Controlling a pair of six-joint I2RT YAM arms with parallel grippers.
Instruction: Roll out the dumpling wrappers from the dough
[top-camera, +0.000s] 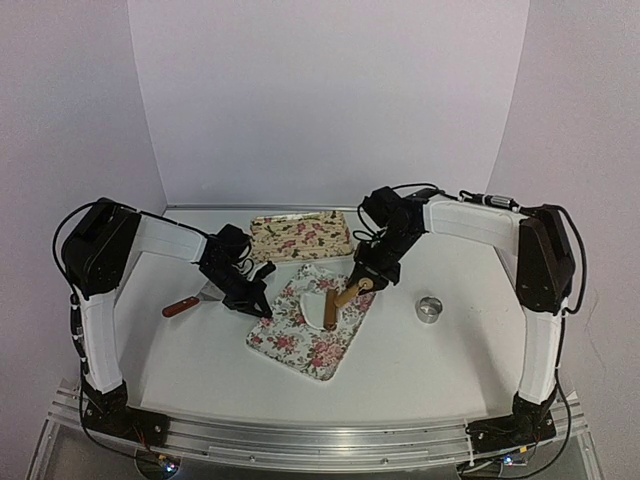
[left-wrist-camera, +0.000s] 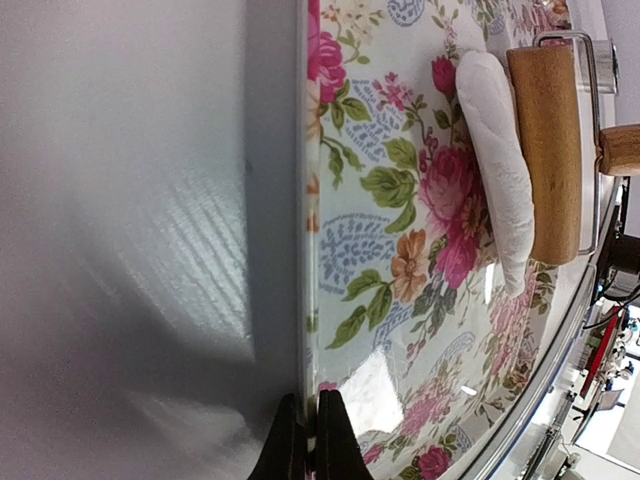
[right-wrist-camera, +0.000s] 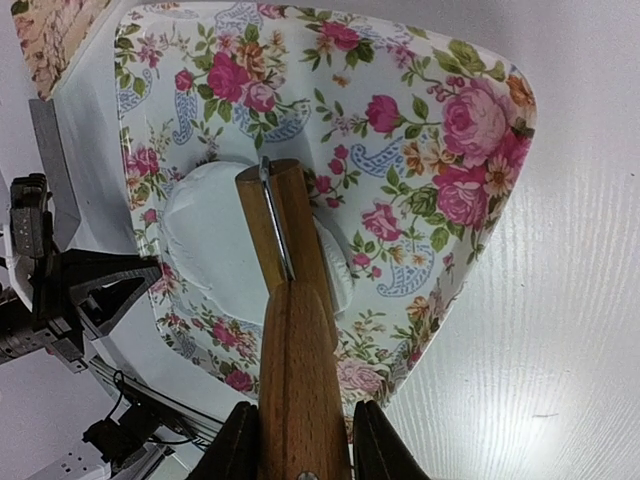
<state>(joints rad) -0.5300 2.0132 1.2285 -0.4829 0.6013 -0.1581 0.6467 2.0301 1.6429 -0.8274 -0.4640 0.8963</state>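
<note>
Beyond right gripper (right-wrist-camera: 305, 438) — under its (wooden) roller (right-wrist-camera: 290, 330) — lies dough (right-wrist-camera: 205, 230).

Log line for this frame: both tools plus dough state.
left tool: shut on flowered tray rim | right tool: shut on wooden roller handle | roller: on dough | dough: flattened patch on tray

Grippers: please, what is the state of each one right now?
Left gripper: closed, pinching the tray rim.
Right gripper: closed on the roller handle.
</note>
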